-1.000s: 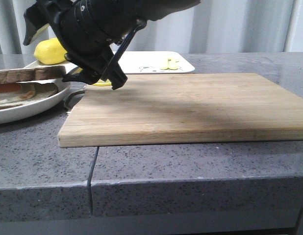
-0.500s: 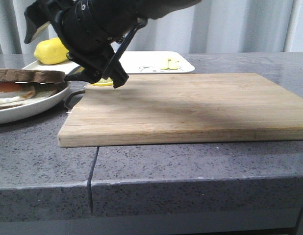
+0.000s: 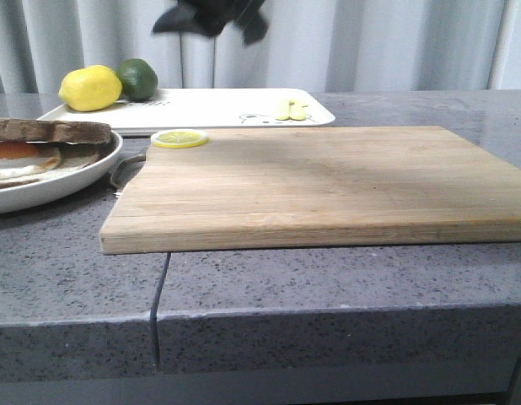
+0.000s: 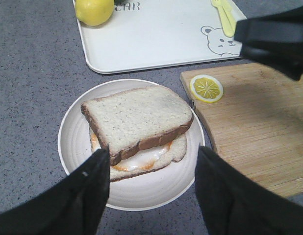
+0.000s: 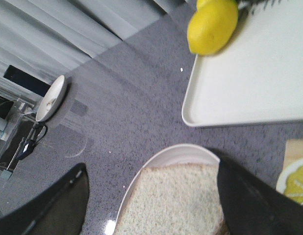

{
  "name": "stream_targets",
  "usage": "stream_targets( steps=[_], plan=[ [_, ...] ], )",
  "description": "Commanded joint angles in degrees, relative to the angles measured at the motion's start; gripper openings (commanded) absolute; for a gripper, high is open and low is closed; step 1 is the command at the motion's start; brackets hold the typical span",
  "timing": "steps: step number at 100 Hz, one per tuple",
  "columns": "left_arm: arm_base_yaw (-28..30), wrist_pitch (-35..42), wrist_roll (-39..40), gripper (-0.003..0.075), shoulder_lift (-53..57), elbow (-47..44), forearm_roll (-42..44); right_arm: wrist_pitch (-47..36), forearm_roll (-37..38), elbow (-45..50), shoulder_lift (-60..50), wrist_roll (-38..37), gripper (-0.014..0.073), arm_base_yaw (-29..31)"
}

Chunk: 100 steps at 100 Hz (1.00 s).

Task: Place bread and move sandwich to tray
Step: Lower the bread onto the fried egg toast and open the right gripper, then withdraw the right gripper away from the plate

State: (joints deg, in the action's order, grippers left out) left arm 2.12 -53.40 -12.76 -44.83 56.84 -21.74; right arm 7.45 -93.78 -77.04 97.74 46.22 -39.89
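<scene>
**Bread slice sits on the egg; both hands open**

We look across a speckled grey stone surface [image 3: 328, 287] with pale curtains behind it. A wooden board [image 3: 328, 181] fills the middle of the front view, a lemon slice [image 3: 179, 138] lying on its upper left corner.

At the top of the front view we catch only a dark, blurred bit of an arm [image 3: 212, 17], cut off by the frame edge; which arm it is we cannot tell. In the left wrist view the left hand [image 4: 151, 188] hangs over the plate [image 4: 73, 147] with its two fingers wide apart and nothing between them. A black part of the other arm cuts into the upper right of that view. The right hand [image 5: 151, 205] also shows its fingers spread apart, empty, up and back from the plate.

The bread [image 4: 137, 120] lies on top of the fried egg, turned slightly askew from the slice beneath, so the sandwich [image 4: 141, 156] rests whole in the plate at the left edge of the front view, partly cropped there. The tray [image 3: 235, 105] sits behind the board, a lemon [image 3: 90, 88] and a lime [image 3: 137, 78] at its far left; the lime is hidden in the left wrist view. The bear drawing [image 4: 217, 40] shows near the tray's corner.
</scene>
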Motion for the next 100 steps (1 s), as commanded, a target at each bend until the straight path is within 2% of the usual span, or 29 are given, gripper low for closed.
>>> stream_targets(
  steps=[1, 30, 53, 71, 81, 100],
  plan=[
    [0.1, 3.1, -0.1, 0.0368, -0.2, 1.9, -1.2, 3.1, 5.2, -1.6, -6.2, 1.3, 0.0549, 3.2],
    [0.1, 3.1, -0.1, 0.0368, -0.2, 1.9, -1.2, 9.2, 22.6, 0.2, -16.2, 0.6, 0.0549, 15.0],
    [0.1, 3.1, -0.1, 0.0368, -0.2, 1.9, -1.2, 14.3, 39.1, 5.7, -24.3, -6.6, 0.0549, 27.9],
    [0.1, 3.1, -0.1, 0.0368, -0.2, 1.9, -1.2, 15.0, 50.2, 11.1, -31.0, -12.1, 0.0549, 36.1],
    [0.1, 3.1, -0.1, 0.0368, -0.2, 1.9, -1.2, 14.4, 56.0, 13.8, -34.8, -13.7, 0.0549, 38.1],
    [0.1, 3.1, -0.1, 0.0368, -0.2, 1.9, -1.2, 9.7, 67.4, 18.9, -42.9, -19.9, 0.0549, 38.1]
  ],
)
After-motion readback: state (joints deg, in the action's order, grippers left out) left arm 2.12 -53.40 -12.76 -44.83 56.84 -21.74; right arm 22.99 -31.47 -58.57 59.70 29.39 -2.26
